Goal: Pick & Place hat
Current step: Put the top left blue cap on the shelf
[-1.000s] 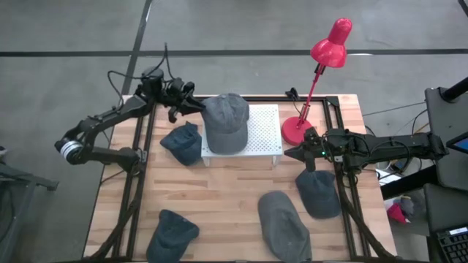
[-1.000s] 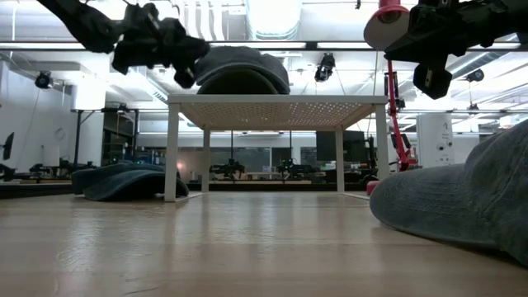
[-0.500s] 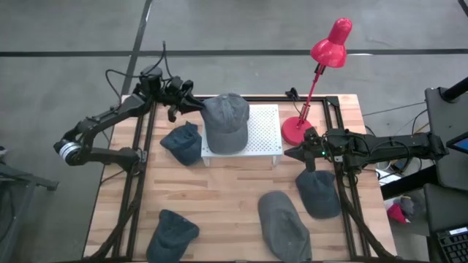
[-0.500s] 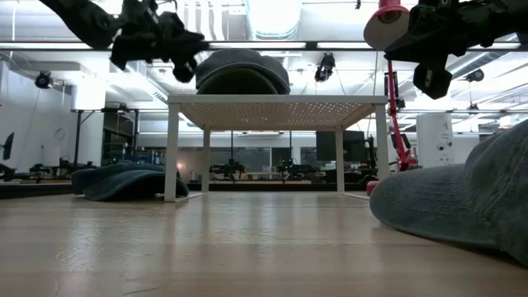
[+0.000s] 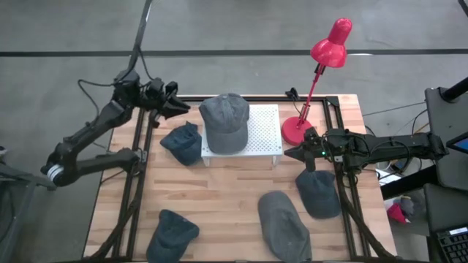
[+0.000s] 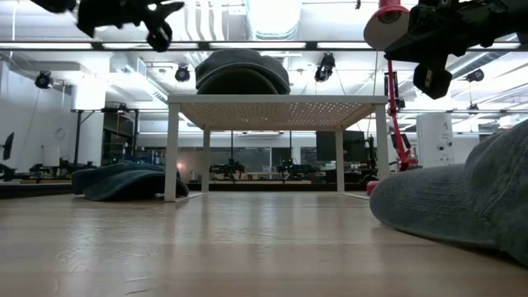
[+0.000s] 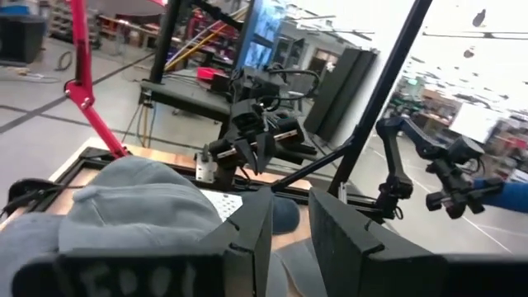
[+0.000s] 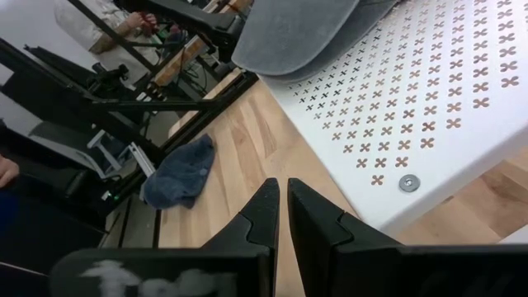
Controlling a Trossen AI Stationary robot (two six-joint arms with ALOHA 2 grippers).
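A grey hat (image 5: 224,120) lies crown up on the white perforated stand (image 5: 265,136) at the table's far middle; its brim rests on the stand top (image 6: 276,102). My left gripper (image 5: 181,108) hovers left of the hat, above the table's far left corner, pointing level at it. It is open by a narrow gap (image 7: 290,206) with nothing in it. My right gripper (image 5: 292,153) waits shut beside the stand's right end, above the table.
Several more grey hats lie on the wood: one left of the stand (image 5: 183,142), one at the near left (image 5: 173,234), two at the near right (image 5: 284,225) (image 5: 318,193). A red desk lamp (image 5: 295,130) stands right of the stand.
My left gripper has drawn back from the hat's left side toward the table's left edge and has risen. The gap between its fingers looks the same. The hat has stayed in place on the stand.
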